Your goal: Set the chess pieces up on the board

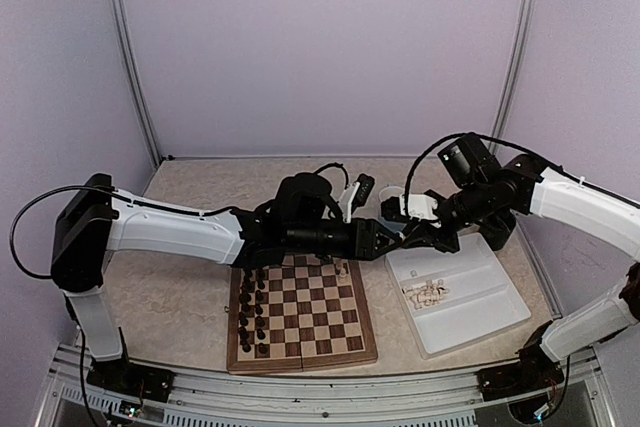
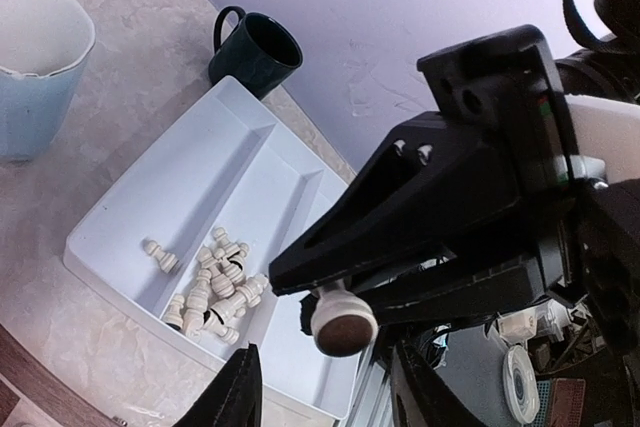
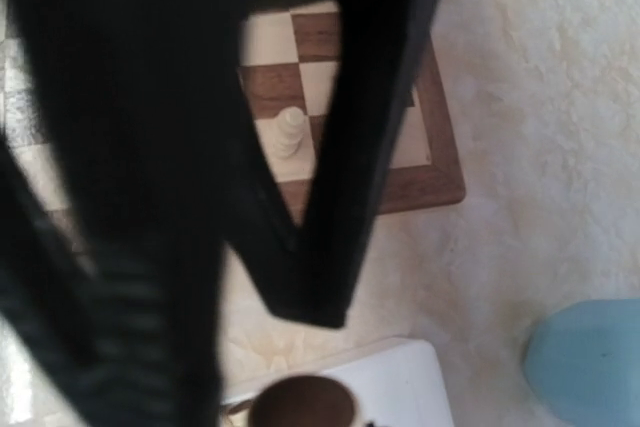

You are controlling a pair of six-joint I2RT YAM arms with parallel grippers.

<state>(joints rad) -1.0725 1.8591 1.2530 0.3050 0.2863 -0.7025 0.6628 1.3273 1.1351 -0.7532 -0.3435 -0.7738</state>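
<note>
Now I am passing one white chess piece [image 2: 343, 322] across: my right gripper [image 2: 335, 299] is clamped on it, and my left gripper [image 2: 320, 377] waits right in front with fingers apart. Next the left must close on it, then carry it down to the board [image 1: 300, 360] below. Below the right gripper, one part of the white tray [image 2: 100, 247] holds more white pieces [image 2: 215, 292].

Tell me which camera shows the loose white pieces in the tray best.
Left wrist. It looks straight into the tray, where the pieces lie in a heap, each shape distinct. The top view shows that heap only as a tiny pale cluster. The right wrist view shows just a tray corner, blurred.
</note>
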